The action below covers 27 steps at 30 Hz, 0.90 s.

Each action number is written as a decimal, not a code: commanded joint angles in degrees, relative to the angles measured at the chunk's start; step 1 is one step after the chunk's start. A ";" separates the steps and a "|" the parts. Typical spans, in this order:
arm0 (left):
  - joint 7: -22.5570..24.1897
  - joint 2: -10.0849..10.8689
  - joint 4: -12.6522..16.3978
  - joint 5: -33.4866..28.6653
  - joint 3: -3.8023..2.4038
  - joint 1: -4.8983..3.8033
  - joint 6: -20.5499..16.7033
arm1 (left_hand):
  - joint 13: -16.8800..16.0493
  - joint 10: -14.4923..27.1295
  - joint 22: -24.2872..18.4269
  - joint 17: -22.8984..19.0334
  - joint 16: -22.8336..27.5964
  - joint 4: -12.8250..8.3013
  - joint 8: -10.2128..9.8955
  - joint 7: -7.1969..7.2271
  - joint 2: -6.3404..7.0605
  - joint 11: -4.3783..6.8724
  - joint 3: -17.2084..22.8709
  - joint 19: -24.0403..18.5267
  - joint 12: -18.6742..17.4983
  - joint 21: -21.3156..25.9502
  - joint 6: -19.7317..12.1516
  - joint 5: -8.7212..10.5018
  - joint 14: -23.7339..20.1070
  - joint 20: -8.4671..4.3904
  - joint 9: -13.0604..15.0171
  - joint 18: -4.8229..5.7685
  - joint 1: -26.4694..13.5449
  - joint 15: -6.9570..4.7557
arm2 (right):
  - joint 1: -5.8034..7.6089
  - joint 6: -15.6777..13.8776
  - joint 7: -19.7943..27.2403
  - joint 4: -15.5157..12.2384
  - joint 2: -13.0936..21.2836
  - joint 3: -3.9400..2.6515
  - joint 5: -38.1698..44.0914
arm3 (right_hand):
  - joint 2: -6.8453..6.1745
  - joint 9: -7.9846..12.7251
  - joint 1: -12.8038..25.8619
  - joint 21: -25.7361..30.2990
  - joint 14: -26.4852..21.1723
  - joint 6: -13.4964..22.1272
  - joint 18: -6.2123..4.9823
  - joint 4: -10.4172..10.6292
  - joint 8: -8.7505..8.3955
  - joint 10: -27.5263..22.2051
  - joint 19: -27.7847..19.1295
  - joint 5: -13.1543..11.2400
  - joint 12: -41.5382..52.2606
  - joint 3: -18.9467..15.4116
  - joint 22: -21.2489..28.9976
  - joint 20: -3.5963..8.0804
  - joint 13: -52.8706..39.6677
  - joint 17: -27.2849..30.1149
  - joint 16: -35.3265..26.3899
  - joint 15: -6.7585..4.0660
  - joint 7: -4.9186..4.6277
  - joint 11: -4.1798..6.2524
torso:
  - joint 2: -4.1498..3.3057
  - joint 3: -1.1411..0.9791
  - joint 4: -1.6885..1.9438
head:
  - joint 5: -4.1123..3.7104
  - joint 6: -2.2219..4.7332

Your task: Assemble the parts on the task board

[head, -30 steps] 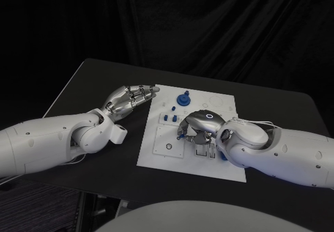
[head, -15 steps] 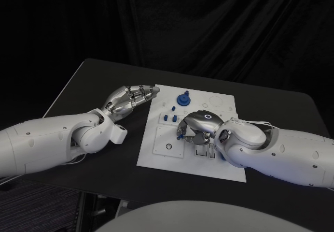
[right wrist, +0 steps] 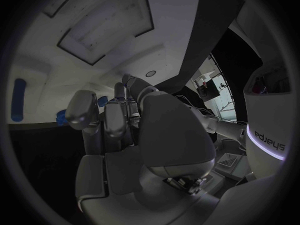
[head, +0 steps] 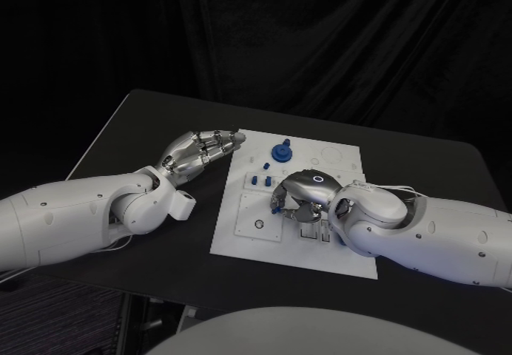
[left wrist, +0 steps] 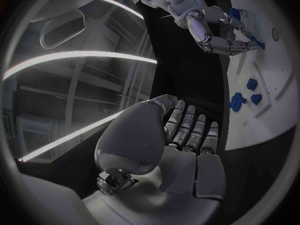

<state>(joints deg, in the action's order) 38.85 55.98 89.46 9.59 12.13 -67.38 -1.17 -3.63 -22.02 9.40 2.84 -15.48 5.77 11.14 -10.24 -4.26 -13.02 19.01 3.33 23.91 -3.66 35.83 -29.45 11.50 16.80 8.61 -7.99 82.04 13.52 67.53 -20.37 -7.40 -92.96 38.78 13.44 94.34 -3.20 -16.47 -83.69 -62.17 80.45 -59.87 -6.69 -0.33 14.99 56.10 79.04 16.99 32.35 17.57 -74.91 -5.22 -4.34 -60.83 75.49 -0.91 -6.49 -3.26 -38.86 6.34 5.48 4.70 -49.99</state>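
The white task board (head: 343,157) lies mid-table. A round blue part (head: 280,153) stands near its far edge, and two small blue parts (head: 260,180) stand closer in. My right hand (head: 302,194) hovers low over the board's middle, fingers curled down. It pinches a small blue part (left wrist: 257,45) at its fingertips, just above the board (left wrist: 270,80). My left hand (head: 200,154) hangs at the board's far left corner, holding nothing, with its fingers (left wrist: 190,130) side by side and the thumb apart. The right wrist view shows my right hand (right wrist: 137,130) over the board (right wrist: 94,35) and its rectangular recesses.
The black table (head: 139,126) extends left of the board and behind it. My left forearm (head: 75,214) lies over the table's left side, and my right forearm (head: 427,233) crosses the board's right edge. Slots and holes (head: 260,224) mark the board's near half.
My right hand has edged slightly left over the board with the blue part still pinched. The left hand has stayed where it was.
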 commanded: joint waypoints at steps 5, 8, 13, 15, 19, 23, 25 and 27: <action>1.81 -0.39 -0.13 -0.23 -0.04 0.11 0.95 | -0.11 -0.17 0.23 0.06 -0.38 -0.06 -0.06 -2.91 -0.11 -0.35 0.48 0.49 0.35 -0.47 0.24 0.04 0.51 -0.03 -0.10 0.72 0.63 0.05 | -0.16 1.64 -0.16 0.18 -0.19 -0.01 0.07 | 0.08 -0.05 0.73 0.09 0.16 -0.36 0.70 0.01 -0.30 0.34 0.14 -0.37 -0.66 0.50 -6.27 0.08 0.15 0.49 -0.43 0.05 -0.36 -0.20 | 0.00 -0.01 0.00 | -0.04 -0.01; 1.69 -0.43 -0.20 -0.23 -0.04 0.13 1.13 | -0.11 -0.18 0.27 0.06 -0.36 -0.05 -0.06 -2.92 -0.12 -0.36 0.50 0.53 0.37 -0.50 0.23 0.05 0.50 -0.03 -0.10 0.74 0.63 0.07 | -0.16 1.83 -0.12 0.25 -0.27 -0.01 0.07 | 0.07 -0.05 0.79 0.12 0.15 -0.33 0.71 0.04 -0.37 0.33 0.14 -0.42 -0.75 0.53 -6.27 0.07 0.16 0.52 -0.45 0.07 -0.38 -0.22 | 0.00 -0.01 0.00 | -0.02 -0.01; 1.53 -0.55 -0.32 -0.23 -0.04 0.18 1.38 | -0.11 -0.19 0.29 0.06 -0.37 -0.04 -0.07 -2.93 -0.12 -0.37 0.51 0.54 0.38 -0.51 0.23 0.05 0.50 -0.03 -0.11 0.74 0.63 0.07 | -0.16 1.92 -0.04 0.38 -0.46 0.00 0.07 | -0.03 0.05 0.97 0.39 0.03 0.11 0.69 0.11 -0.99 0.05 0.05 -0.57 -1.26 0.73 -6.22 0.00 0.23 0.78 -0.64 0.20 -0.50 -0.39 | 0.00 -0.01 0.00 | -0.05 -0.01; 1.49 -0.60 -0.36 -0.23 -0.04 0.21 1.45 | -0.11 -0.19 0.29 0.06 -0.37 -0.04 -0.07 -2.93 -0.12 -0.37 0.51 0.54 0.38 -0.51 0.23 0.05 0.50 -0.03 -0.11 0.74 0.63 0.07 | -0.16 1.96 -0.04 0.45 -0.58 0.00 0.07 | -0.11 0.15 1.07 0.56 -0.07 0.41 0.67 0.16 -1.39 -0.13 -0.01 -0.61 -1.53 0.85 -6.19 -0.06 0.24 1.03 -0.80 0.28 -0.61 -0.50 | -0.01 -0.01 0.00 | -0.03 -0.01; 1.42 -0.66 -0.41 -0.23 -0.04 0.25 1.58 | -0.11 -0.18 0.29 0.05 -0.44 0.02 -0.08 -2.96 -0.19 -0.42 0.57 0.59 0.40 -0.53 0.19 0.05 0.54 -0.02 -0.12 0.79 0.62 0.12 | -0.15 2.44 -0.26 0.63 -0.81 0.00 0.07 | -0.69 1.22 1.70 1.95 -0.57 2.98 0.51 0.51 -4.09 -2.04 -0.56 -0.91 -2.82 1.50 -5.88 -0.60 0.28 1.94 -1.36 1.07 -1.61 -1.48 | 0.01 -0.01 0.00 | -0.01 -0.01; 1.39 -0.72 -0.48 -0.23 -0.04 0.27 1.63 | -0.11 -0.24 0.40 0.07 -0.58 0.06 -0.08 -2.98 -0.26 -0.46 0.64 0.68 0.47 -0.59 0.18 0.02 0.64 -0.02 -0.12 0.83 0.61 0.15 | -0.15 3.00 -0.50 0.75 -0.91 0.00 0.07 | -1.13 1.84 2.09 4.34 -1.53 4.05 0.12 0.74 -5.42 -3.81 -1.63 -1.40 -3.48 1.87 -5.22 -1.15 0.23 3.46 -2.26 1.72 -2.22 -2.22 | -0.01 -0.01 0.00 | 0.02 -0.01; 1.34 -0.74 -0.52 -0.23 -0.04 0.27 1.65 | -0.11 -0.25 0.46 0.07 -0.62 0.08 -0.08 -3.00 -0.27 -0.46 0.66 0.72 0.49 -0.62 0.18 0.02 0.67 -0.02 -0.13 0.84 0.61 0.17 | -0.15 3.20 -0.67 0.82 -0.96 0.00 0.07 | -1.23 1.97 2.15 4.84 -1.78 4.17 0.04 0.79 -5.67 -4.19 -1.88 -1.51 -3.55 1.95 -5.09 -1.29 0.19 3.76 -2.44 1.84 -2.33 -2.37 | 0.00 0.01 0.00 | 0.02 -0.01; 1.29 -0.75 -0.53 -0.23 -0.04 0.28 1.68 | -0.11 -0.25 0.46 0.07 -0.62 0.08 -0.08 -3.00 -0.27 -0.46 0.66 0.72 0.49 -0.62 0.18 0.02 0.67 -0.02 -0.13 0.84 0.61 0.17 | -0.15 3.35 -0.79 0.88 -1.00 0.00 0.07 | -1.76 2.66 2.57 6.83 -2.73 5.76 -0.28 1.01 -7.03 -6.39 -2.85 -1.91 -4.17 2.03 -4.54 -1.72 0.24 5.03 -3.20 2.48 -3.02 -3.05 | 0.01 0.01 0.01 | 0.02 -0.01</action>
<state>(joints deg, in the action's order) 38.86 55.34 88.89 9.57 12.13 -67.20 -0.37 -3.68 -22.18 9.82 2.82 -15.73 5.78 11.14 -10.24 -4.47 -13.18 19.33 3.75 24.13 -4.10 35.83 -29.45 11.70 16.79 8.57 -7.98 82.25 13.73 67.53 -18.15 -7.37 -92.09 37.84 13.45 94.31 -4.44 -14.01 -81.10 -55.85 78.05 -54.64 -6.70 0.55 8.36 50.26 76.59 15.25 28.39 19.39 -74.95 -6.95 -4.12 -56.12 72.52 1.49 -9.40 -6.18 -38.87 6.33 5.48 4.71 -49.99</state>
